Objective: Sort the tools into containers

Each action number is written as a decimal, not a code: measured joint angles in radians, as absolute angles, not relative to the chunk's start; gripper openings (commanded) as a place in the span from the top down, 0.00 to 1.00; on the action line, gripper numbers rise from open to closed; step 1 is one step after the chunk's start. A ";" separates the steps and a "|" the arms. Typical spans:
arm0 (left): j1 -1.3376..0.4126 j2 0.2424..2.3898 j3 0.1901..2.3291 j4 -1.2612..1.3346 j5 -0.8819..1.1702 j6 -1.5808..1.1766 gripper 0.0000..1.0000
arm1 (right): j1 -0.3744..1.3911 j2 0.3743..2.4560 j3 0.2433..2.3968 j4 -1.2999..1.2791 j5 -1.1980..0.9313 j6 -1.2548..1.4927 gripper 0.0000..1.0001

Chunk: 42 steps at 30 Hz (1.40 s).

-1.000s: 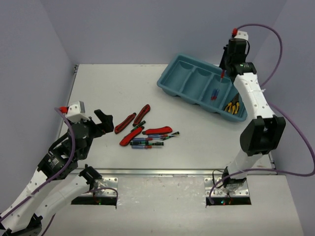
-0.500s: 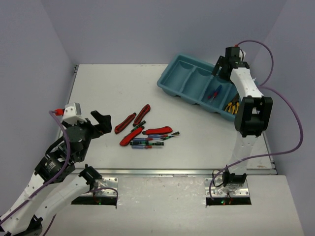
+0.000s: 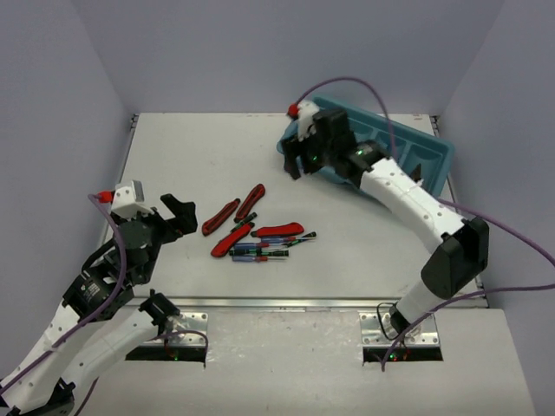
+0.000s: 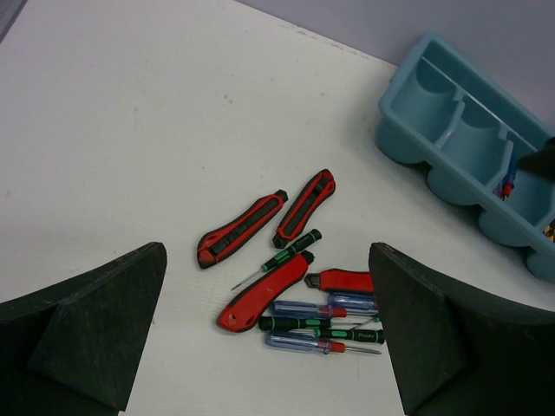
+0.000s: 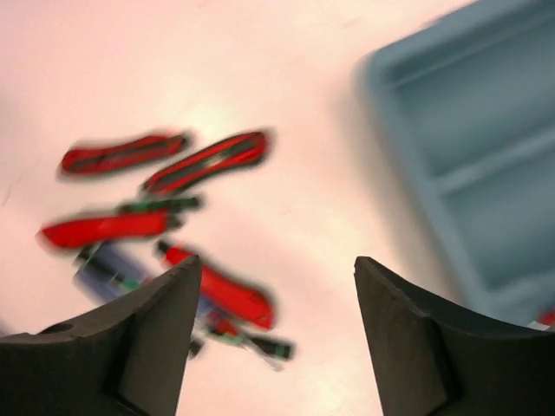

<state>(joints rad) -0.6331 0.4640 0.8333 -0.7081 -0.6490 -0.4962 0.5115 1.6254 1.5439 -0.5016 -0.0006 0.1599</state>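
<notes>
Right end effector (image 5: pixel 277 264) empty near tray (image 5: pixel 496 166)

My left arm (image 3: pixel 87 295) sits folded at seven o'clock, my left gripper (image 3: pixel 184 217) spread wide, pointing toward two. My right arm (image 3: pixel 416 204) stretches from five o'clock to twelve, my right gripper (image 3: pixel 293 154) parted, empty.

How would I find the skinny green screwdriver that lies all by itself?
Start at the teal tray at the table's far right, then find the tool pile mid-table. Between the red-handled cutters lies one black-and-green screwdriver, slanted; the other screwdrivers lie bunched side by side at the pile's near edge.
</notes>
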 measured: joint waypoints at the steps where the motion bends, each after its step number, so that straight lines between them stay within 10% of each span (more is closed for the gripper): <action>1: -0.633 0.457 0.833 -0.708 -0.652 -0.498 0.00 | 0.586 1.618 1.487 -0.489 -0.020 0.125 0.41; 14: -0.633 0.408 0.833 -0.708 -0.673 -0.502 0.00 | 0.949 1.824 1.254 -0.534 0.049 -0.087 0.59; 42: -0.633 0.432 0.833 -0.707 -0.646 -0.497 0.00 | 0.926 2.013 1.334 -0.517 0.175 -0.178 0.71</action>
<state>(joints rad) -0.6331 0.4318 0.8333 -0.7071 -0.6458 -0.4973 0.9261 2.0134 1.3339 -0.5174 0.1753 -0.1782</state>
